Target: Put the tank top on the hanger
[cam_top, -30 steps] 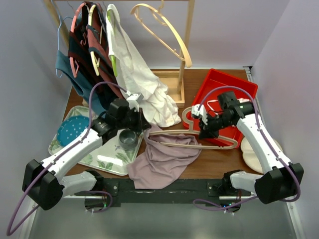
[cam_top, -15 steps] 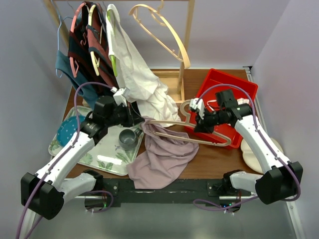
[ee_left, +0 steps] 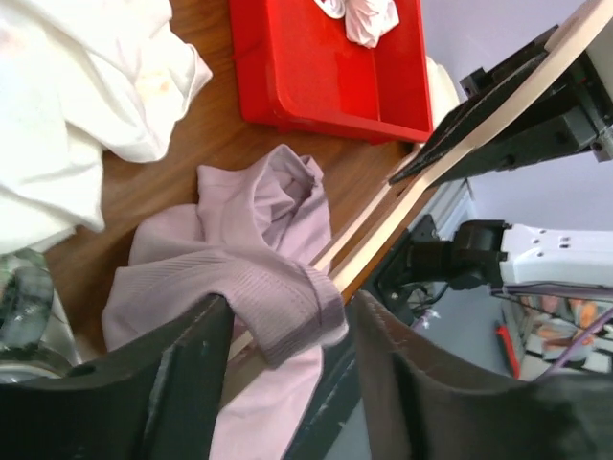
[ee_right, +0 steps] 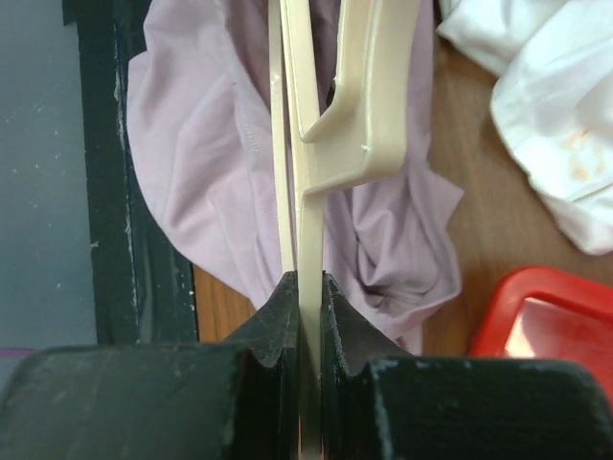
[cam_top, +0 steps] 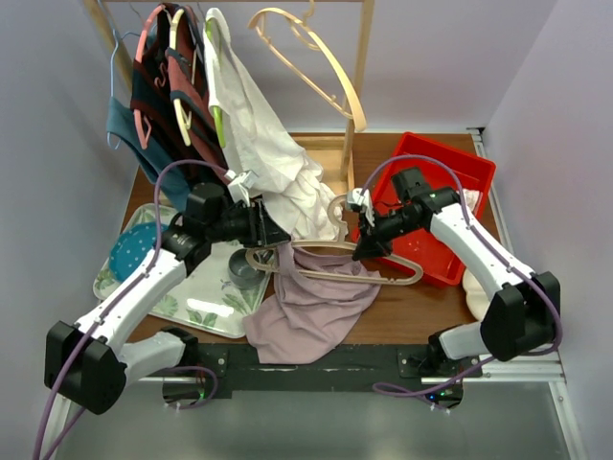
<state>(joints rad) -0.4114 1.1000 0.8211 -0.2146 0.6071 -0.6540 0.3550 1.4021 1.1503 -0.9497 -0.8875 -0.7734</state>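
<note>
Hanger (cam_top: 335,271), clamped in the right gripper (cam_top: 367,247), has been carried leftward over the tank top (cam_top: 311,307), heaped near the table (cam_top: 421,307) edge with one hem aloft between the left gripper's opening fingers, so threading is judged imminent.

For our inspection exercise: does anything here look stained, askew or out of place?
The white shirt has faint orange stains near its edge. The pink top droops over the near edge of the table.
</note>
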